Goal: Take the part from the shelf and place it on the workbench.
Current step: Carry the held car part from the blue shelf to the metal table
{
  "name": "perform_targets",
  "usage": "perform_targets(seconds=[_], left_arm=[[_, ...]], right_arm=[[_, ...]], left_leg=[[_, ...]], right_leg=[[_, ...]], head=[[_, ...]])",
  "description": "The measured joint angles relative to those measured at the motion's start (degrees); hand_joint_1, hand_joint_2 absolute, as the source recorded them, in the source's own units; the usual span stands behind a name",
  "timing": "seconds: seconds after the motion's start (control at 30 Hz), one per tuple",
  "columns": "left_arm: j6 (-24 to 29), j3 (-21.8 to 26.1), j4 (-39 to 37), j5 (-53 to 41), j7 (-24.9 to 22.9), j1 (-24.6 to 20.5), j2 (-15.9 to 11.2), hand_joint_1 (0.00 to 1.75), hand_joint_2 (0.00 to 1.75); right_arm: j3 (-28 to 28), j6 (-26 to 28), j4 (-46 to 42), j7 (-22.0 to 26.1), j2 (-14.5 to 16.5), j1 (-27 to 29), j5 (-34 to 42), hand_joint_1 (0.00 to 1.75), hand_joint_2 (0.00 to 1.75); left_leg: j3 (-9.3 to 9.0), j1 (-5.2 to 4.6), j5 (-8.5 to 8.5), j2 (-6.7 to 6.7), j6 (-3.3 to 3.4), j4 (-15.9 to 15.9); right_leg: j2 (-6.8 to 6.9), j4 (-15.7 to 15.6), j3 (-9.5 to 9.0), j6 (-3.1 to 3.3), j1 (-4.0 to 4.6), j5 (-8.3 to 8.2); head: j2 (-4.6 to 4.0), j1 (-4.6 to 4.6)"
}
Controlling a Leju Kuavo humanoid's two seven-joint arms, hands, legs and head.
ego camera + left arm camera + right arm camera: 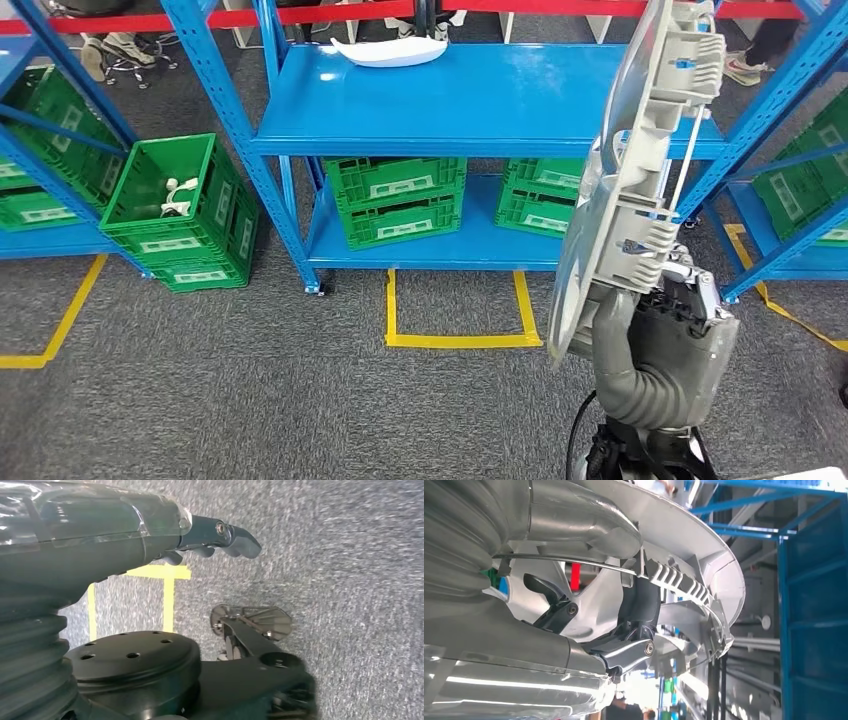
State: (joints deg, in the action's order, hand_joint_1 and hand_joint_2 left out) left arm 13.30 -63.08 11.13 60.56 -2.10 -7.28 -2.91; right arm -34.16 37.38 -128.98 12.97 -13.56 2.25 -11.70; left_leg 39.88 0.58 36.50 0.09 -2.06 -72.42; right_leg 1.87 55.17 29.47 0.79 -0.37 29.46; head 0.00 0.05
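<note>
A large grey-white plastic part (640, 170), round and ribbed on its back, stands nearly upright in my right hand (655, 340), which grips its lower edge in front of the blue shelf (480, 100). In the right wrist view dark fingers (639, 605) hook over a rib of the part (684, 540). A second white part (390, 50) lies on the shelf's upper board at the back. My left hand (200, 535) hangs over the grey carpet and holds nothing, its fingers stretched out.
Green crates (395, 198) fill the shelf's lower board. Another green crate (175, 210) with white pieces in it stands on the floor to the left. Yellow tape (460, 340) marks a box on the carpet. More blue racks flank both sides.
</note>
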Motion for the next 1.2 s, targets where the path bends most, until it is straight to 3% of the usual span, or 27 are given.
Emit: perform_targets(seconds=[0.03,0.07,0.13,0.2,0.23,0.3,0.37,0.43,0.5,0.53,0.57,0.6,0.67,0.73,0.8,0.87,0.93,1.0,1.03,1.07,1.1,1.17,1.2], left_arm=[[0.0,0.0,0.0,0.0,0.1,0.1,0.0,0.00,1.75],[0.0,0.0,0.0,0.0,0.2,0.1,0.0,0.00,1.75],[0.0,0.0,0.0,-0.1,0.2,0.1,0.0,0.00,1.75],[0.0,0.0,0.0,-0.1,0.2,0.0,0.0,0.00,1.75],[0.0,0.0,0.0,-0.1,0.2,0.0,0.0,0.00,1.75],[0.0,0.0,0.0,-0.2,0.2,0.0,0.0,0.00,1.75],[0.0,0.0,0.0,-0.2,0.1,0.0,0.1,0.00,1.75],[0.0,0.0,0.0,-0.2,0.1,-0.1,0.1,0.00,1.75],[0.0,0.0,0.0,-0.2,0.0,-0.1,0.3,0.00,1.75],[0.0,0.0,0.0,-0.2,0.0,0.0,0.4,0.00,1.75],[0.0,0.0,0.0,-0.2,0.0,0.0,0.4,0.00,1.75],[0.0,0.0,0.0,-0.2,0.0,0.1,0.4,0.00,1.75],[0.1,0.0,0.0,-0.2,0.0,0.0,0.4,0.00,1.75],[0.1,0.0,0.0,-0.3,0.0,0.0,0.5,0.00,1.75],[0.2,0.0,0.0,-0.3,0.0,0.2,0.4,0.00,1.75],[0.2,0.0,0.0,-0.5,0.0,0.3,0.4,0.00,1.75],[0.3,0.0,0.0,-1.0,0.0,0.2,0.4,0.00,1.75],[0.6,0.0,0.0,-1.7,0.0,0.1,0.7,0.00,1.75],[0.9,0.0,0.0,-2.1,0.1,0.1,1.0,0.00,1.75],[1.3,0.0,0.0,-2.4,0.3,0.2,1.3,0.00,1.75],[1.8,0.0,0.0,-2.7,0.5,0.2,1.6,0.00,1.75],[2.5,0.0,0.0,-3.0,0.8,0.1,2.2,0.00,1.75],[2.7,0.0,0.1,-3.1,0.9,0.1,2.5,0.00,1.75]], right_arm=[[0.0,0.0,0.0,0.0,0.0,0.0,0.0,1.75,1.75],[0.0,0.0,0.1,-0.1,0.0,0.0,0.0,1.75,1.75],[0.0,0.0,0.1,-0.2,0.0,0.0,-0.1,1.75,1.75],[0.0,0.0,0.1,-0.2,0.0,0.0,-0.2,1.75,1.75],[0.0,0.0,0.1,-0.2,0.0,0.0,-0.2,1.75,1.75],[-0.1,0.1,0.1,-0.3,0.0,0.0,-0.2,1.75,1.75],[-0.1,0.1,0.1,-0.3,0.0,0.0,-0.2,1.75,1.75],[-0.2,0.1,0.1,-0.4,-0.1,0.0,-0.2,1.75,1.75],[-0.2,0.1,0.1,-0.4,-0.1,0.0,-0.2,1.75,1.75],[-0.2,0.2,0.1,-0.5,-0.1,0.0,-0.2,1.75,1.75],[-0.2,0.2,0.2,-0.5,-0.1,0.0,-0.1,1.75,1.75],[-0.3,0.1,0.2,-0.6,-0.1,0.0,-0.1,1.75,1.75],[-0.3,0.1,0.1,-0.6,-0.1,-0.1,-0.1,1.75,1.75],[-0.4,0.1,0.1,-0.7,-0.1,-0.2,-0.1,1.75,1.75],[-0.4,0.1,0.1,-0.8,-0.1,-0.4,0.0,1.75,1.75],[-0.4,0.1,0.1,-0.8,-0.1,-0.3,0.0,1.75,1.75],[-0.3,0.2,0.0,-1.1,-0.2,-0.2,0.2,1.75,1.75],[0.0,0.4,-0.2,-1.6,-0.6,0.1,0.7,1.75,1.75],[0.3,0.4,-0.4,-1.8,-0.9,0.3,1.2,1.75,1.75],[0.7,0.5,-0.6,-2.0,-1.4,0.6,2.2,1.75,1.75],[1.2,0.5,-0.9,-2.0,-1.9,0.9,3.2,1.75,1.75],[2.3,0.4,-1.4,-1.8,-2.7,1.5,5.2,1.75,1.75],[2.8,0.3,-1.6,-1.6,-3.1,1.8,5.8,1.75,1.75]], left_leg=[[0.04,-0.05,-0.55,0.09,0.11,-0.3],[-1.03,-0.12,-2.11,0.34,0.34,1.5],[-4.99,-0.64,-5.61,2.55,1.19,8.8],[-7.31,-1.30,-6.86,4.59,2.08,13.7],[-7.41,-1.54,-6.66,4.70,2.36,14.3],[-7.20,-1.43,-7.02,3.32,2.80,14.6],[-7.12,-1.02,-7.48,1.84,3.33,15.0],[-6.98,-0.77,-7.79,0.32,3.71,15.1],[-6.89,-0.75,-7.96,-1.22,3.79,15.0],[-6.88,-0.72,-8.02,-1.97,3.75,15.0],[-6.89,-0.69,-8.08,-2.72,3.66,14.9],[-6.93,-0.65,-8.12,-3.43,3.56,14.9],[-6.75,-0.65,-8.25,-4.68,3.19,14.7],[-6.01,-0.63,-8.59,-5.57,2.52,14.5],[-5.32,-0.55,-8.94,-6.24,1.75,14.5],[-4.36,-0.73,-7.71,-3.76,1.18,13.0],[-1.72,-0.67,-4.19,-0.37,0.73,7.2],[1.34,-0.26,-1.16,0.20,0.35,0.2],[1.84,-0.13,-0.99,0.20,0.25,-1.3],[1.23,-0.09,-1.89,0.31,0.23,-0.5],[-0.46,-0.08,-3.60,0.72,0.32,2.3],[-4.71,-0.42,-6.52,3.16,0.74,10.1],[-6.06,-0.66,-7.14,4.24,1.00,12.6]], right_leg=[[0.63,0.1,0.03,0.10,0.20,0.08],[1.18,0.3,0.02,0.17,0.39,0.19],[2.10,0.7,-0.01,0.16,0.80,0.51],[2.95,1.1,0.16,-0.13,1.11,0.77],[3.50,1.3,0.25,-0.33,1.18,0.83],[4.45,1.4,0.27,-0.75,1.09,1.14],[2.62,3.6,0.89,-1.43,0.79,3.04],[-0.46,10.1,3.40,-2.13,0.35,6.88],[-1.46,17.0,6.20,-2.52,0.08,9.51],[-1.56,17.9,6.58,-2.60,-0.02,9.19],[-1.68,16.5,6.00,-2.63,-0.13,7.70],[-2.09,13.1,4.58,-2.61,-0.27,5.37],[-4.19,5.7,1.45,-2.38,-0.59,1.63],[-5.53,2.4,0.25,-1.89,-0.67,0.97],[-4.76,1.7,0.35,-1.23,-0.69,1.03],[-3.60,1.2,0.32,-0.48,-0.80,0.63],[-2.20,0.9,0.31,0.03,-0.64,0.42],[-0.70,1.0,0.37,0.15,-0.42,0.44],[0.04,1.0,0.37,0.13,-0.37,0.47],[0.71,1.1,0.35,0.07,-0.35,0.52],[1.29,1.1,0.31,-0.05,-0.33,0.60],[2.23,1.4,0.24,-0.52,-0.16,0.89],[2.64,1.6,0.23,-0.78,-0.02,1.03]], head=[[0.00,-0.20],[0.00,-0.36],[0.00,-0.51],[0.00,-0.54],[0.00,-0.49],[0.00,-0.49],[0.00,-0.25],[0.00,0.37],[0.00,0.87],[0.00,1.01],[0.00,1.12],[0.00,1.20],[0.00,1.40],[0.00,1.56],[0.00,1.53],[0.00,1.05],[0.00,0.25],[0.00,-0.36],[0.00,-0.51],[0.00,-0.63],[0.00,-0.70],[0.00,-0.78],[0.00,-0.74]])
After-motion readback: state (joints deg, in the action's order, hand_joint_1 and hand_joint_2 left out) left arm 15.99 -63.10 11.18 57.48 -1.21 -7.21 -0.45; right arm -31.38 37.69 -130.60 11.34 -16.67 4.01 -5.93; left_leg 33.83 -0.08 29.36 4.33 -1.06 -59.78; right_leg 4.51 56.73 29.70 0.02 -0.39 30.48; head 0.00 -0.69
